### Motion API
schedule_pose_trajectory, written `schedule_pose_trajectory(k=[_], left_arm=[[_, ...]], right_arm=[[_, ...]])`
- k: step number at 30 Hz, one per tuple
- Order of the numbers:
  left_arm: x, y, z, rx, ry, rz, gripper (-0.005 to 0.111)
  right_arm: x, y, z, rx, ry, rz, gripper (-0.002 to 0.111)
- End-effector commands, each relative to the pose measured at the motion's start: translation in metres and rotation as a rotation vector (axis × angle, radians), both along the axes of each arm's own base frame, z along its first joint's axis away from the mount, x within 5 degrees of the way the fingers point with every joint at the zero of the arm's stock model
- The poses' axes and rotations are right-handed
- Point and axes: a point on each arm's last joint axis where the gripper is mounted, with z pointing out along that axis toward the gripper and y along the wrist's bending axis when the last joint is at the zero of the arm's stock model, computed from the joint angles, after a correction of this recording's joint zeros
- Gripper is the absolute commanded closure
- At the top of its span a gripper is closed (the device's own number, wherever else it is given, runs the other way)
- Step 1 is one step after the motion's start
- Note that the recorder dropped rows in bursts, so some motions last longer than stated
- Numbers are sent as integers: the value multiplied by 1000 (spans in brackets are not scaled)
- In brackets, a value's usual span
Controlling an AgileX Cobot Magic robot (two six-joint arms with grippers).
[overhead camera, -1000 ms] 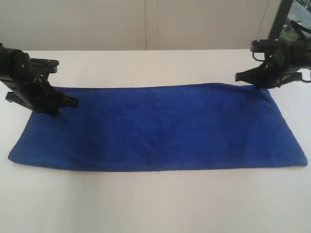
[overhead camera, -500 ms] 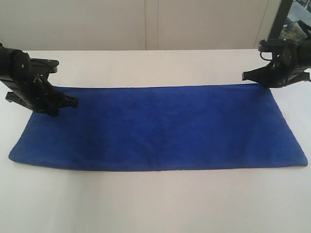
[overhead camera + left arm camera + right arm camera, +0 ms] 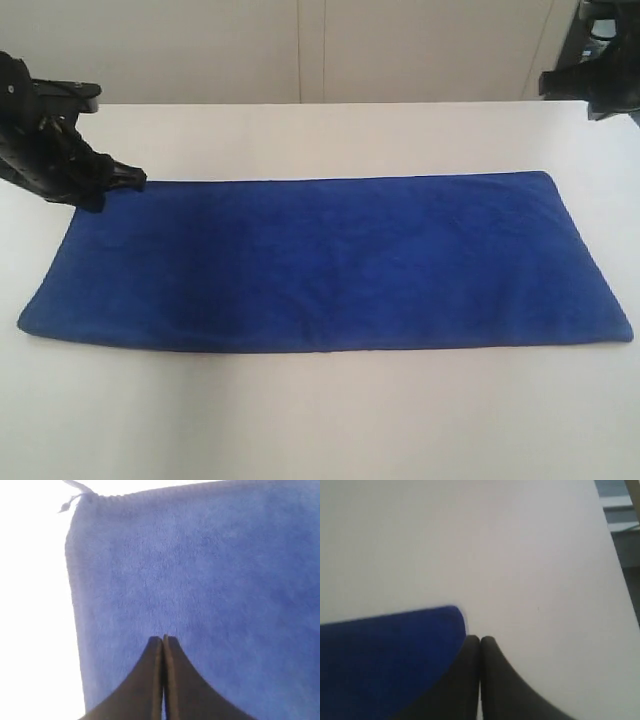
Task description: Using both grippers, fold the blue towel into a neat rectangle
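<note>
The blue towel (image 3: 330, 260) lies spread flat on the white worktop (image 3: 320, 420). It forms a long rectangle, with its long edges running from left to right in the exterior view. Its surface looks smooth, with no fold showing, and all four corners rest on the worktop.

The left end effector (image 3: 138, 180) is at the towel's far left corner, and its black fingers are pressed together with nothing between them. In the left wrist view the closed tips (image 3: 164, 640) are over the terry cloth close to a short edge. A loose thread (image 3: 67, 502) trails from the towel corner onto the white surface. The pictures do not show whether the tips touch the cloth.

The right end effector (image 3: 547, 83) sits near the upper right corner of the exterior view, well apart from the towel and against the pale wall (image 3: 300, 50). Its fingers are also shut and hold nothing. In the right wrist view a rounded corner of the towel (image 3: 385, 655) appears just beside the closed tips (image 3: 480, 640), with bare worktop (image 3: 470, 545) beyond.
</note>
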Motion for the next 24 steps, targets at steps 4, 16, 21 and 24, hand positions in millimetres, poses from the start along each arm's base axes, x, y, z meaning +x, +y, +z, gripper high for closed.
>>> schedule_pose_trajectory(k=[4,16,21,24], left_arm=[[-38,6,36,42,150,-34,107],[-88,29,41,-48,200,-31,107],[-99,52,20,-216,259,-8,107],[-104,70,11,-238,259,33,107]], right_arm=[[-46,8,15,78,260,50,108],[-120,20,-16,162,395,65,108],[-136,21,-42,174,430,56,108],[-142,22,-53,178,430,52,108]])
